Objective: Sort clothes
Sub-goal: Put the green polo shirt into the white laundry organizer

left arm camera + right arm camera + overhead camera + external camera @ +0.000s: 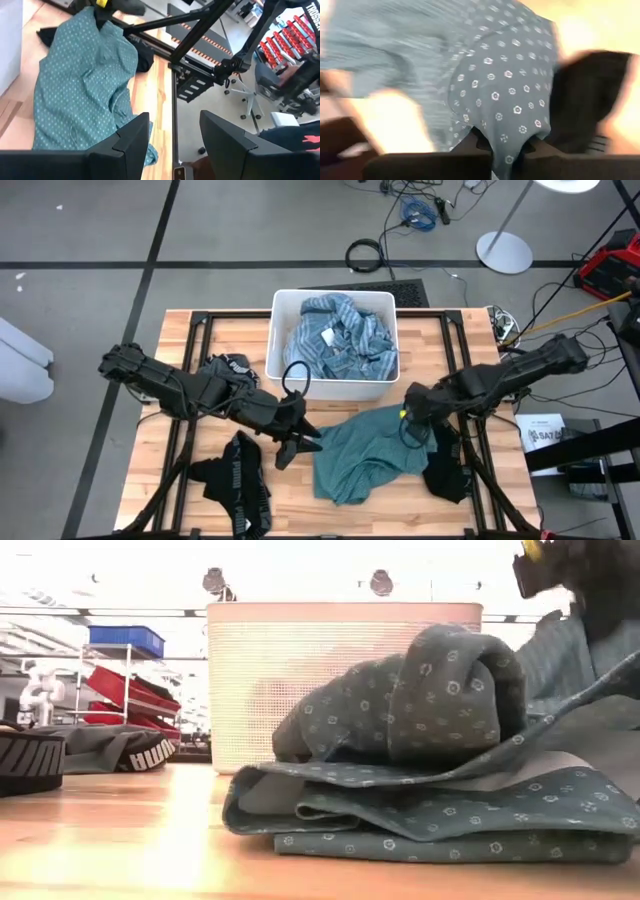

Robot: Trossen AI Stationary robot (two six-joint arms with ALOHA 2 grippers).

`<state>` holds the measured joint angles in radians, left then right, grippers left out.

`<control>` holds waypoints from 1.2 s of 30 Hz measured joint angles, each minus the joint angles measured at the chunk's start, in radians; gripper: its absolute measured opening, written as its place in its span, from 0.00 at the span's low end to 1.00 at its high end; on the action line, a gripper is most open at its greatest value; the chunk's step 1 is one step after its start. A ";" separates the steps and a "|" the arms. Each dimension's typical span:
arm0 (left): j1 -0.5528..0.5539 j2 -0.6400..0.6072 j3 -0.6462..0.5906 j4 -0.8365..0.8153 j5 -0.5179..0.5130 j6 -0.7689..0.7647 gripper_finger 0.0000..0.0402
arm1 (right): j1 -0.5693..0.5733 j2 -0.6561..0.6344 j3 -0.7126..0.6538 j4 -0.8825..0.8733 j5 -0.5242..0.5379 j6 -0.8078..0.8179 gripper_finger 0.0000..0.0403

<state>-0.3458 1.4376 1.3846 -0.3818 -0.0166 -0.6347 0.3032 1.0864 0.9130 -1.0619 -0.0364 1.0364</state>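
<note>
hidden: right gripper [410,414] tips buried in the teal garment [365,452], jaws clenched on its top edge
teal garment: on the table [200,510], just in front of the white bin [290,385]
left gripper [298,445]: jaws parted, empty, high above the table
around: black clothes [240,480] near the bin

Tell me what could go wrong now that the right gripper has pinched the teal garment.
1. The right gripper is shut on only an edge of the teal dotted garment; thin fabric may slip out when lifted.
2. A black garment lies against its right side and could drag along.
3. The left gripper, open and empty, sits high above the garment's left edge, so a high sweep toward the white bin might snag it.
</note>
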 joint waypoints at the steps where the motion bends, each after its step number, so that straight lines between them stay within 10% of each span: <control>1: 0.001 0.000 0.000 0.010 0.000 0.011 0.46 | 0.001 -0.001 0.024 0.029 -0.012 0.013 0.01; 24: 0.018 -0.035 0.000 0.032 -0.011 0.069 0.46 | -0.031 0.600 0.122 1.039 -0.209 0.000 0.01; 36: 0.018 -0.124 0.000 0.024 0.000 0.081 0.46 | 0.006 0.908 0.339 0.956 -0.228 0.018 0.08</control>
<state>-0.3275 1.3138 1.3846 -0.3575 -0.0170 -0.5538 0.3094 1.9945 1.2518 -0.1059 -0.2641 1.0540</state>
